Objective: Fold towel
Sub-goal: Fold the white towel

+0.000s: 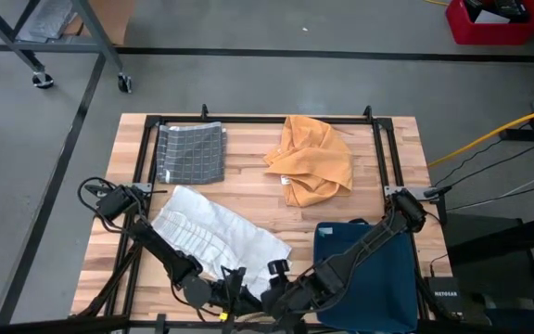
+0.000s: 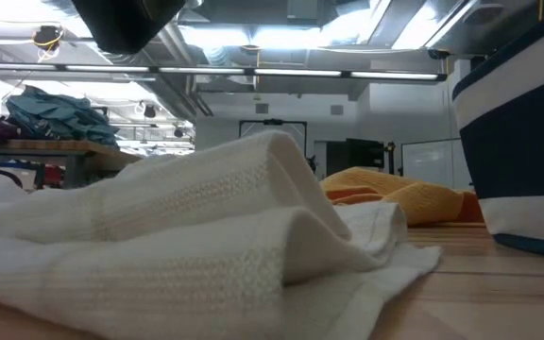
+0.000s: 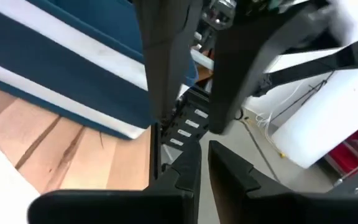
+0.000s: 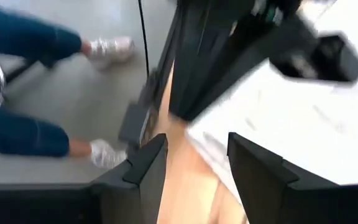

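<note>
Down at the six o'clock edge of the table (image 1: pixel 248 186), both dark arms are bent low and meet nose to nose, just past the near corner of the white towel (image 1: pixel 216 237). That towel lies crumpled and unfolded between seven and six o'clock, spread on the wood with one ridge humped up — from table height it fills the foreground as a soft mound.

The left gripper (image 1: pixel 239 295) hovers above the towel's near edge, and its wrist camera shows the two fingers (image 3: pixel 179 174) drawn nearly together with only a thin slit between them; I can't see any cloth pinched in there, so whether it has caught the hem I cannot tell. My guess is it is here to take a corner for the first fold.

The right gripper (image 1: pixel 281 295) hovers beside it with fingers (image 4: pixel 148 168) parted and nothing between them, the white cloth just beyond — probably lined up for the matching corner, so the two can lift the edge together.

A blue bag (image 1: pixel 364 269) sits at five o'clock, an orange cloth (image 1: pixel 313 160) at one o'clock and a grey checked cloth (image 1: pixel 191 153) at eleven, all clear of the work
</note>
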Controlling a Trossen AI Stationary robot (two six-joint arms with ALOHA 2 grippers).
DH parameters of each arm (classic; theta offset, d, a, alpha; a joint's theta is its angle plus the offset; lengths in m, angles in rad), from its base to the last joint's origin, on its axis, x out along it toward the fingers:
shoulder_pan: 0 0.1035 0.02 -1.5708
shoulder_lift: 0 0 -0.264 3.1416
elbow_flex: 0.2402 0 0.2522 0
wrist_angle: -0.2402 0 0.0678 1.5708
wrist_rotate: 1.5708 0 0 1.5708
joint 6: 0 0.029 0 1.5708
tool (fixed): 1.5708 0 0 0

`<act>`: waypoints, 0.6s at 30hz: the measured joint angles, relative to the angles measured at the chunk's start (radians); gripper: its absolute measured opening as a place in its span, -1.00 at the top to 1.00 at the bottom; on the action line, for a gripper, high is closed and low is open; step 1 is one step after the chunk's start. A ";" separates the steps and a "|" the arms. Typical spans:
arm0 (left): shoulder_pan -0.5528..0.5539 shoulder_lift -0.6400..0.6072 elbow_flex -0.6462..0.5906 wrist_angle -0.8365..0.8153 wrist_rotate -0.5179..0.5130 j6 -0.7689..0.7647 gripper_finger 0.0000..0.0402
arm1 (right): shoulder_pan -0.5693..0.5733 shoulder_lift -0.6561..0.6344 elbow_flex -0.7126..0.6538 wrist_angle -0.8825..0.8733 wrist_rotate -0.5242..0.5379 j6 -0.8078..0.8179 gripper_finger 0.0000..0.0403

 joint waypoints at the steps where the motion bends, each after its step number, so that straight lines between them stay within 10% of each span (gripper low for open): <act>1: 0.000 0.000 0.000 -0.014 0.000 -0.019 0.92 | 0.000 0.000 0.000 -0.024 0.000 -0.006 0.14; 12: -0.009 0.000 0.069 -0.385 -0.005 -0.191 0.99 | -0.066 0.001 -0.133 -0.035 0.047 -0.003 0.14; 18: -0.016 0.001 0.070 -0.510 -0.171 -0.308 1.00 | -0.164 0.001 -0.210 0.017 0.057 -0.001 0.14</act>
